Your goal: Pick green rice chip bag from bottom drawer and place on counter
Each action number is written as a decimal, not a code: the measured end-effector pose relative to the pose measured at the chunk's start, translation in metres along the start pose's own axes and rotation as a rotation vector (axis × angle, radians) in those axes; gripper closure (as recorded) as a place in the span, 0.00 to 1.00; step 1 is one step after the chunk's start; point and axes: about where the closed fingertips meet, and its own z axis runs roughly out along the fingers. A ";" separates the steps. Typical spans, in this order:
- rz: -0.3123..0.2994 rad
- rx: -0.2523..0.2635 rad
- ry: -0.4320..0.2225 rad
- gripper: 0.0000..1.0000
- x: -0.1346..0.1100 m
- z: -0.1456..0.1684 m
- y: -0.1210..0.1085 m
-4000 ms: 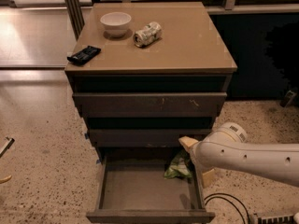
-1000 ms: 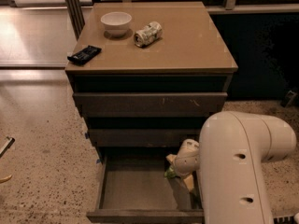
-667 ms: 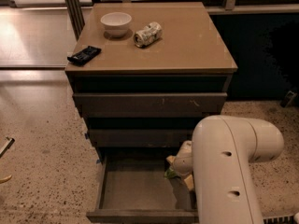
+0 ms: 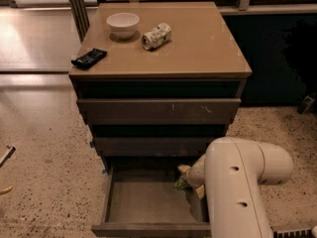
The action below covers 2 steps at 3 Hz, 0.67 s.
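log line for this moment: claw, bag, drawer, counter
claw: down in bottom drawer, right side, at green rice chip bag | drawer: open | bag: in drawer | counter: no bag yet

counter [image 4: 198, 43]: plain tan-beige, pale glare patches
upper drawers [image 4: 158, 110]: dark grey-brown fronts, black gaps between
bottom drawer [image 4: 148, 202]: same grey-brown, inside a flatter dull grey
green rice chip bag [image 4: 180, 184]: bright green sliver, markings unreadable
gripper [image 4: 189, 174]: cream with a tan tip, at the bottom drawer's back right, right by the bag
arm [image 4: 237, 192]: off-white shell, small dark holes
bowl [image 4: 123, 23]: white
crushed can [image 4: 156, 35]: whitish, dark print
packet [image 4: 89, 57]: black
floor [image 4: 44, 148]: beige, dark speckles
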 end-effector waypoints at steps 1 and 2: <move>0.000 0.000 0.000 0.00 0.000 0.000 0.000; 0.006 -0.022 -0.001 0.00 0.000 0.008 0.002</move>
